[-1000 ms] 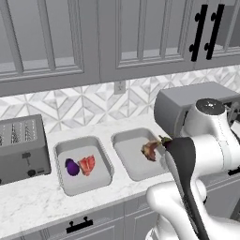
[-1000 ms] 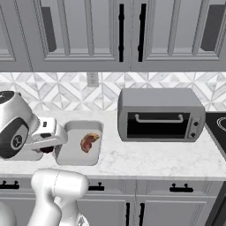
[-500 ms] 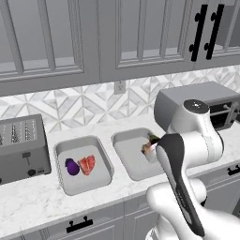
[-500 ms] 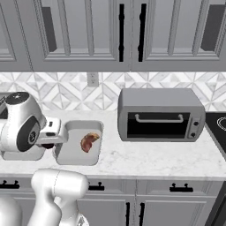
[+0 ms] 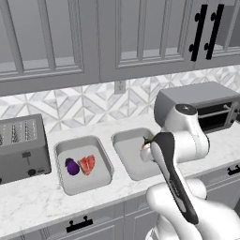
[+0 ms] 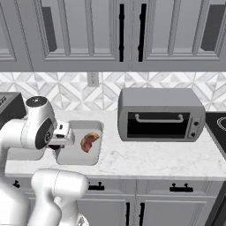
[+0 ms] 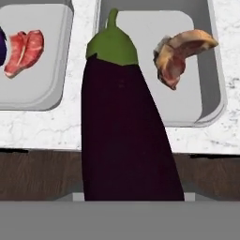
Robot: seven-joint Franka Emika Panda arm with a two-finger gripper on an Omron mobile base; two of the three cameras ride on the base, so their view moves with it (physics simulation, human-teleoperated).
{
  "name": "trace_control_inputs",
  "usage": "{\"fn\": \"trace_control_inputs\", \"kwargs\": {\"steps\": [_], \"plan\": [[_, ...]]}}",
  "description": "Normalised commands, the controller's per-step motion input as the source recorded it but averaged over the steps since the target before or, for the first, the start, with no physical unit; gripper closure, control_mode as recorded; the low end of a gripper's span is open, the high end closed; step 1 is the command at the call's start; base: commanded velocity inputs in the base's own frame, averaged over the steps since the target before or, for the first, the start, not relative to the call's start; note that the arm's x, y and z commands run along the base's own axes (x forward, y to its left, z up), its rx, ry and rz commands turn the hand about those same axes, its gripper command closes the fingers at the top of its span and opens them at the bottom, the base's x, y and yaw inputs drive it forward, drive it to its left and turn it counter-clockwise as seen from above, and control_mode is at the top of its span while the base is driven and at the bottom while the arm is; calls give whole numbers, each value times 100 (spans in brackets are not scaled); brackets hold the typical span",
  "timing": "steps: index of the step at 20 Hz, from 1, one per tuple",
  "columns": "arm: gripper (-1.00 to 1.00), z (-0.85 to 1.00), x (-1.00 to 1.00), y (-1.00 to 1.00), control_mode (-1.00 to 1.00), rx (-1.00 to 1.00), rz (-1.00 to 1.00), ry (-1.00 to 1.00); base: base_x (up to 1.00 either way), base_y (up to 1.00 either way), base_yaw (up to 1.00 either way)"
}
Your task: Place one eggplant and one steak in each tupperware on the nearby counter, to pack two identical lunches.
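My gripper (image 5: pixel 146 150) is shut on a long dark-purple eggplant (image 7: pixel 124 136) with a green cap; the eggplant hides the fingertips. It hangs over the counter's front edge, pointing at the gap between the two tupperware tubs. The left tupperware (image 5: pixel 89 182) holds a small eggplant (image 5: pixel 71 166) and a red steak (image 5: pixel 87 164). The right tupperware (image 7: pixel 187 105) holds a brownish steak (image 7: pixel 180 54), seen also in the right base view as the steak (image 6: pixel 89 142) beside my gripper (image 6: pixel 56 149). The white counter (image 5: pixel 37 197) carries both tubs.
A grey slotted toaster (image 5: pixel 21 145) stands left of the tubs. A toaster oven (image 6: pixel 161 114) sits close to the right of the right tub, with a stove edge (image 6: pixel 218 128) beyond it. Wall cabinets hang overhead. Brown floor (image 7: pixel 37 173) shows below the counter front.
The arm has reached forward toward the right tub, carrying the eggplant with it. The food in both tubs has not moved.
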Motion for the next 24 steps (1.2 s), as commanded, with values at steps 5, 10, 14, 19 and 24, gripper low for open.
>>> {"fn": "trace_control_inputs", "kwargs": {"steps": [5, 10, 14, 19, 24], "plan": [[100, -59, 100, 0, -100, 7, 0, 6, 0, 0, 0], [100, -40, 98, 15, -100, 1, 0, 6, 0, 0, 0], [100, -31, 81, 30, -100, 0, 0, 6, 0, 0, 0], [100, -27, 55, 12, -100, 0, 0, 7, 0, 0, 0], [100, -25, 45, 0, -100, 0, 0, 5, 0, 0, 0]]}}
